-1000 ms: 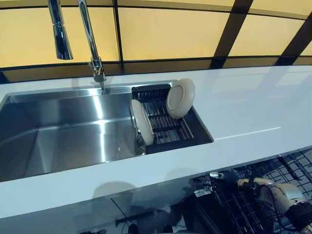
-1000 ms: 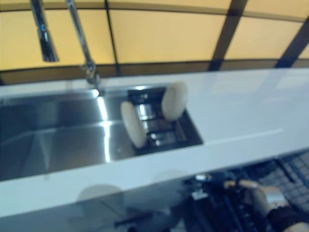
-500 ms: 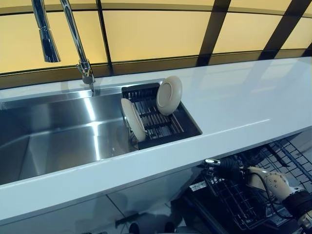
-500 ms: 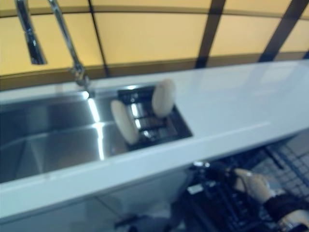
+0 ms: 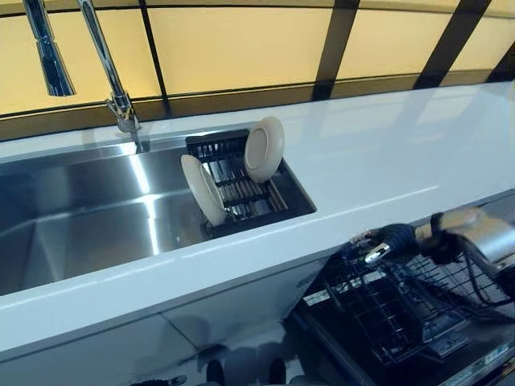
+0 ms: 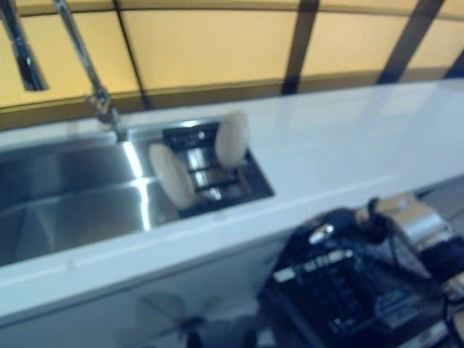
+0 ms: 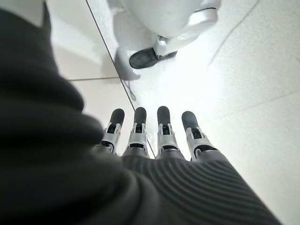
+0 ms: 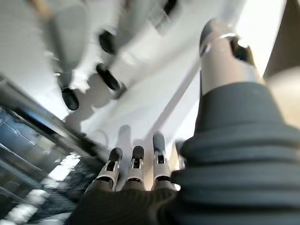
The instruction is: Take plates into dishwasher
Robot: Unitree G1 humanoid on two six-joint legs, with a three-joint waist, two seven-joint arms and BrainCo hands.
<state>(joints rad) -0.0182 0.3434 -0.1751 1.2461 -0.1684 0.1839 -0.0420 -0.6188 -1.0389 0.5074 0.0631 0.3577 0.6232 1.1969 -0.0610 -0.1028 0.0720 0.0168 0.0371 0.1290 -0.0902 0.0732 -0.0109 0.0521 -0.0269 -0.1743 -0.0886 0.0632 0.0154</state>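
Observation:
Two cream plates stand on edge in a dark drying rack (image 5: 241, 189) at the sink's right end, one (image 5: 202, 190) at the rack's left side and one (image 5: 264, 149) leaning at its back. My right hand (image 5: 398, 239) hovers just below the white counter's front edge, above the pulled-out dishwasher rack (image 5: 378, 314). Its fingers (image 8: 135, 168) are straight and hold nothing. My left hand (image 7: 159, 138) appears at the bottom edge of the left eye view and in the left wrist view, open, with the pale floor past its fingers.
A steel sink (image 5: 80, 225) with a tall faucet (image 5: 100, 68) lies left of the plates. The white counter (image 5: 386, 153) runs to the right. The dishwasher's wire rack juts out below the counter front.
The camera has swung right, shifting the whole picture left. My right hand has risen from low beside the dishwasher rack to just under the counter edge.

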